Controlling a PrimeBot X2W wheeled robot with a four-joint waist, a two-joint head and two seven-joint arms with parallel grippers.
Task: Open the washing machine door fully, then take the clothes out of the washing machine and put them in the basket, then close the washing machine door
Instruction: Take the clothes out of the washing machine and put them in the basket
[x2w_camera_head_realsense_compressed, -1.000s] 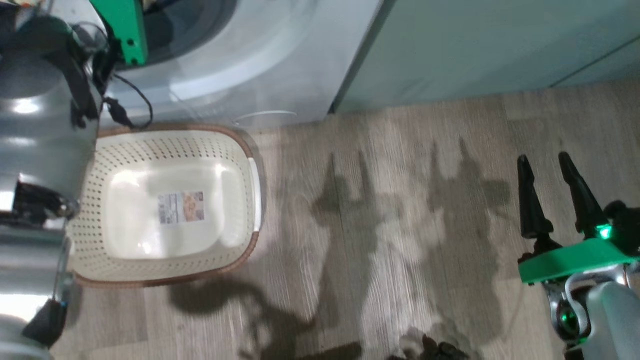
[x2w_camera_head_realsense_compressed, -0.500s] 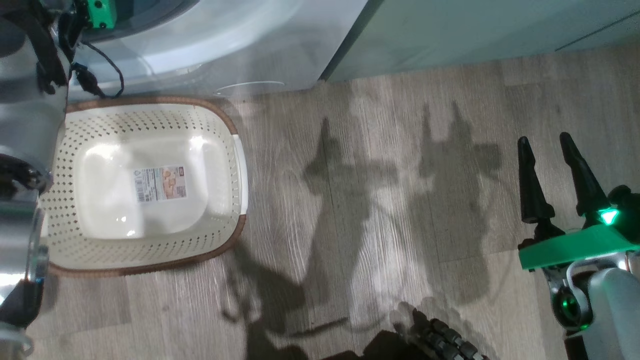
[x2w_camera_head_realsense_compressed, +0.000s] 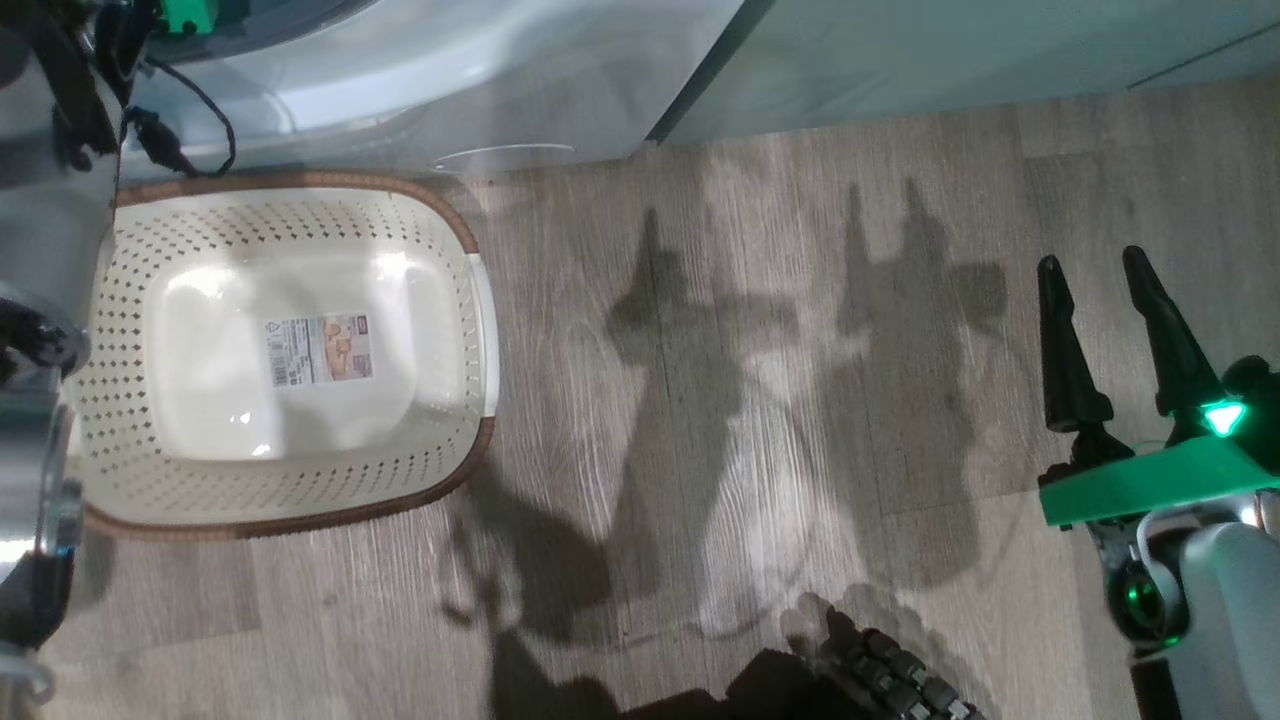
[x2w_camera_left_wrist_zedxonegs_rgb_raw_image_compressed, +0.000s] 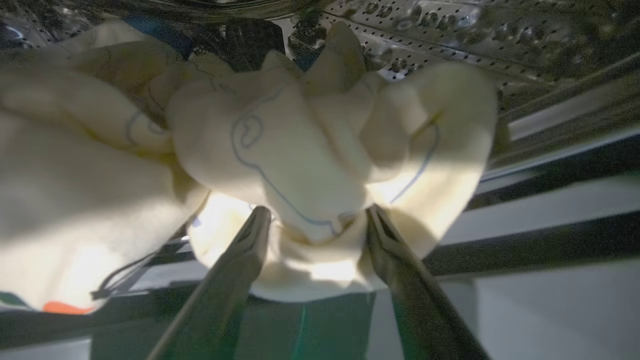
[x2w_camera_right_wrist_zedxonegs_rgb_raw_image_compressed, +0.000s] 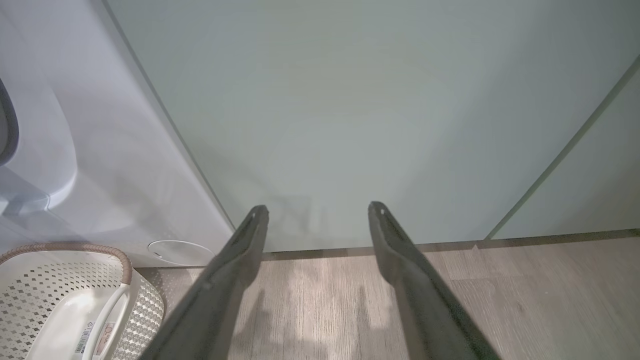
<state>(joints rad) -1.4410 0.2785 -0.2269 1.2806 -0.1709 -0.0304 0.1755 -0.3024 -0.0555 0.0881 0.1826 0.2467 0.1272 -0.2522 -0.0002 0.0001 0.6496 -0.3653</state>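
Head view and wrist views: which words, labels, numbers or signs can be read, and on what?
Paper label on the basket floor: print and barcode, too small and blurred to read.
Clothes: thin outline drawings, no letters.
Washing machine: no legible text.

A home laundry corner, by the look of it: a white front-loading washer stands beside flat sage-green cabinet panels on a grey wood-look plank floor. A perforated plastic basket sits on the floor just before it, and small cream clothes lie in the punched steel drum
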